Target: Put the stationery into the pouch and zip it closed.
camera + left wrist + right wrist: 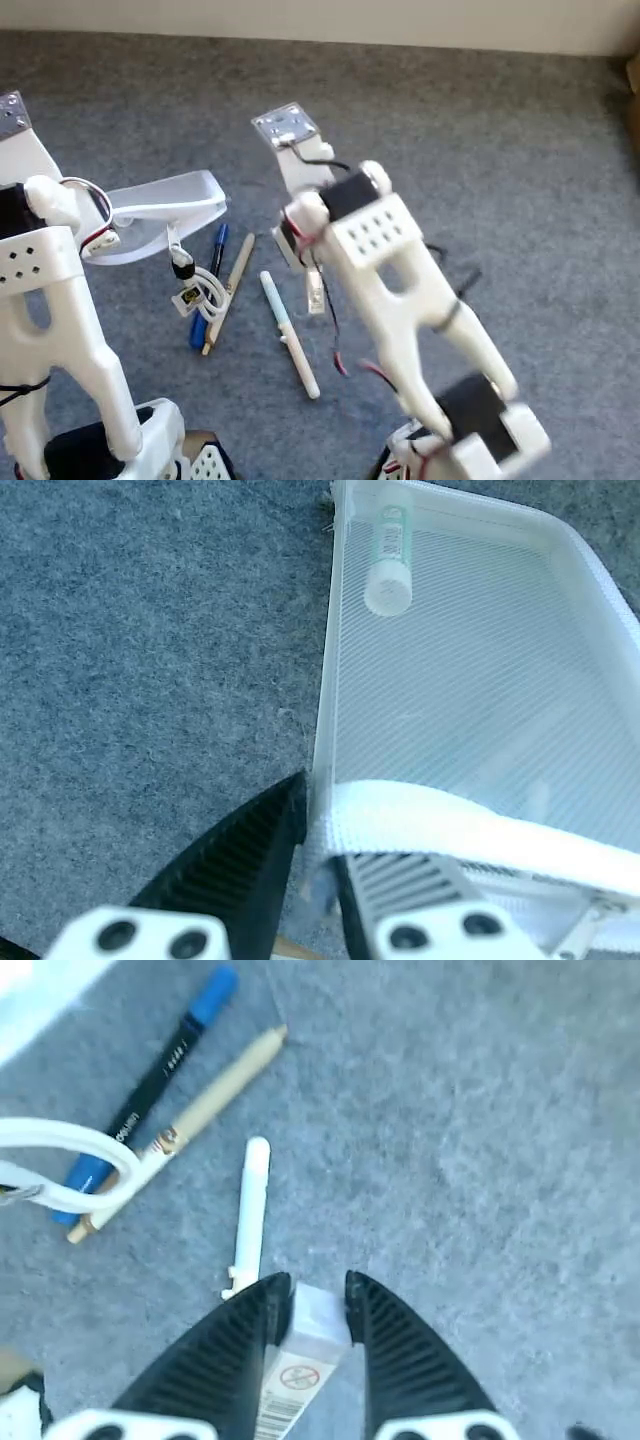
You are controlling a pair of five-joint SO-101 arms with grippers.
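Observation:
A clear mesh pouch (165, 212) lies at the left with a green-labelled tube (388, 558) inside it. My left gripper (318, 815) is shut on the pouch's open rim (450, 825); it is at the pouch's near end (105, 238) in the high view. On the carpet lie a blue pen (208, 290), a beige pen (232, 285) and a white pen (290, 335). My right gripper (315, 1290) is shut on a small white labelled block (300, 1345), held well above the carpet near the white pen's (250, 1205) end. In the high view this gripper (314, 290) hangs right of the pens.
A white cable loop (195, 292) with a small black connector hangs over the blue pen (150, 1085) and beige pen (205, 1105). Grey carpet (520, 170) covers the table, with open room to the right. Both arm bases stand at the near edge.

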